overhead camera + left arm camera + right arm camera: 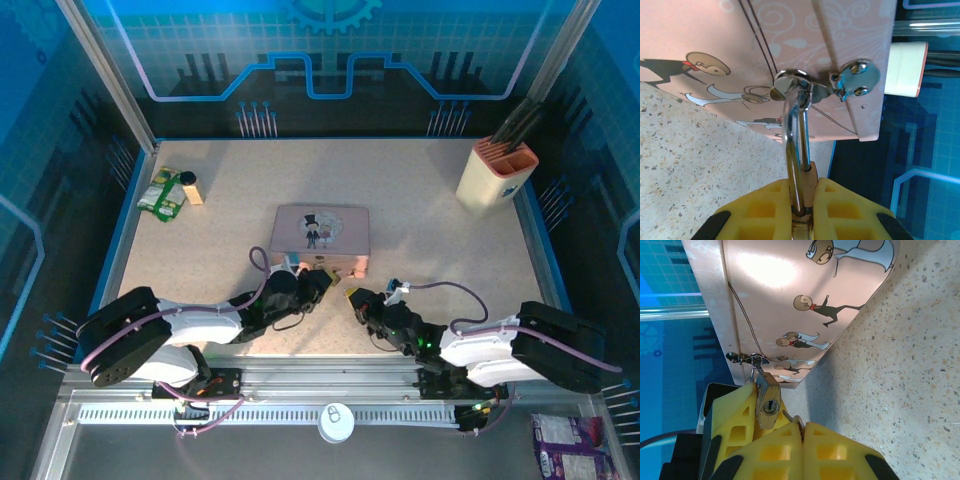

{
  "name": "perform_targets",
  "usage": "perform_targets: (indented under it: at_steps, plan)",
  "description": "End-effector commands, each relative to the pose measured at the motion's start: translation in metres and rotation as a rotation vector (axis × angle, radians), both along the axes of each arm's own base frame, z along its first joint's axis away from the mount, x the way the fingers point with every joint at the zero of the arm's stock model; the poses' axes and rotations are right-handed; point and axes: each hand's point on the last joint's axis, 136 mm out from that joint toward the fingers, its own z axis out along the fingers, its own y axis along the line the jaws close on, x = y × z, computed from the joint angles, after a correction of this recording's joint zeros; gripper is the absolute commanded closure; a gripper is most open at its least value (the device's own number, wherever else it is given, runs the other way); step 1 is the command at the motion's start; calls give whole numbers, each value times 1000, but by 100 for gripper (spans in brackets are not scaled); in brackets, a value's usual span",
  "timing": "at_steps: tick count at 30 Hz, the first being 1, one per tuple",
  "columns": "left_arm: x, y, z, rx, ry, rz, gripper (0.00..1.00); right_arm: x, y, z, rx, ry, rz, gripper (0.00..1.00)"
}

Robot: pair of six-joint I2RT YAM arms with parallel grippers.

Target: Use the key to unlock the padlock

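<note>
Padlock (792,165) up close on the left wrist view: its silvery shackle is threaded through the hasp (855,80) of the pink tin (715,30), and the left gripper (802,195) is pinched narrow on it just below, holding it out from the box.

Over to the right wrist view, and the brass body faces us with the keyhole (770,406) in plain sight. The right gripper (802,440) is clamped tight on the key (791,416), whose tip pokes out just beside the keyhole, not yet in. My call: line the tip square with the slot, feed it straight and gently, and let the left side hold the body steady. Turn only once it is seated.

From the top view, all this sits mid-tabletop (430,250), on the tin's side facing the near edge.

Counting: one padlock, one key, one tin, two grippers. Add one utensil holder (495,172) at the far right corner and one green packet (160,193) at the far left.
</note>
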Motion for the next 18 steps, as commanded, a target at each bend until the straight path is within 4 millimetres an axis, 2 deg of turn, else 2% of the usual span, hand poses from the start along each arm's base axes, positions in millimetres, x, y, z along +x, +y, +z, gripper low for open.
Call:
perform_targets:
  at_steps: [1, 18]
  plan:
    - [5, -10, 36, -112, -95, 3, 100, -1, 2, 8, 48, -17, -6, 100]
    - [4, -13, 33, -102, -104, -4, 100, -2, -10, 7, 6, -15, -32, 100]
